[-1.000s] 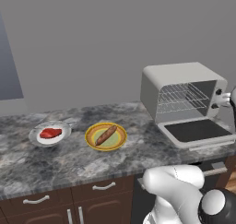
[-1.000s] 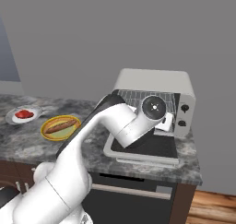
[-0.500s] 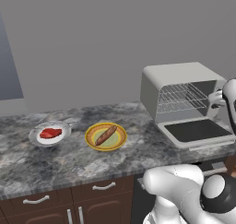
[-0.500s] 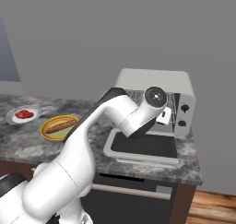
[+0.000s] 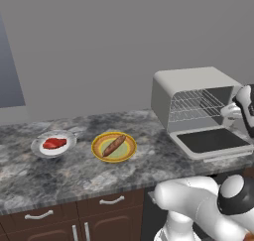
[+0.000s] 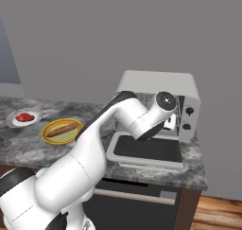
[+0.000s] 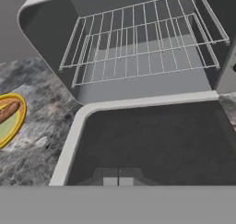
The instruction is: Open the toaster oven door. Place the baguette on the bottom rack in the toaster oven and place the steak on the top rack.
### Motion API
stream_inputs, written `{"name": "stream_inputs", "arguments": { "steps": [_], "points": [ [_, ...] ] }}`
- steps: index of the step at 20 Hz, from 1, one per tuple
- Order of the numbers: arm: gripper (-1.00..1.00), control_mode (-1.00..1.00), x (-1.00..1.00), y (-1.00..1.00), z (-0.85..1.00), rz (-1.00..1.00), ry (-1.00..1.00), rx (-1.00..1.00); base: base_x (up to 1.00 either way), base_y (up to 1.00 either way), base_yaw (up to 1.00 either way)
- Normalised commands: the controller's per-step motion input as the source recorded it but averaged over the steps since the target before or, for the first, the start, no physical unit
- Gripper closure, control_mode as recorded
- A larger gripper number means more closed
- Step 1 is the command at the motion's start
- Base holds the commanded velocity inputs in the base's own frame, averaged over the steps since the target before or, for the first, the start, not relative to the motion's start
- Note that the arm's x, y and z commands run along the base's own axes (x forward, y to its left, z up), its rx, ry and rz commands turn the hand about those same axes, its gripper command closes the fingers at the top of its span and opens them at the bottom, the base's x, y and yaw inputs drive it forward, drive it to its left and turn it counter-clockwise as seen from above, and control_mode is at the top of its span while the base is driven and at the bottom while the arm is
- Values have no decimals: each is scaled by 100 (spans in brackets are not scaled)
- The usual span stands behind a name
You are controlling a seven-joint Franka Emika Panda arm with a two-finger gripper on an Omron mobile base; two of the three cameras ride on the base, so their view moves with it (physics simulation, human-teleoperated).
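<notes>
Grey speckled stone forms the table (image 5: 74,165), with dark wood drawers below. At its right end stands the boxy light-grey toaster oven (image 5: 191,89), its dark-glass door (image 5: 212,141) folded down flat and two silver wire racks showing inside, the top rack (image 7: 143,32) above the bottom rack (image 7: 147,52). The pincer (image 7: 118,180) hangs just above the lowered door, fingertips pressed together and holding nothing. Well to its left lies the slender golden-brown baguette (image 5: 114,145) on a yellow-rimmed green plate (image 5: 113,154), and farther left the red raw steak (image 5: 54,143) on a white round plate (image 5: 53,150).
</notes>
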Motion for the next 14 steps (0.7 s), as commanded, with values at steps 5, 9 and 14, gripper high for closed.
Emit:
{"name": "stream_inputs", "arguments": {
  "steps": [5,9,14],
  "points": [
    [100,-100,8,0,-3,12,0,0,0,0,0],
    [100,-100,6,9,-2,7,-2,0,0,0,0],
    [100,-100,10,16,-5,4,-4,2,0,0,0]
  ]
}}
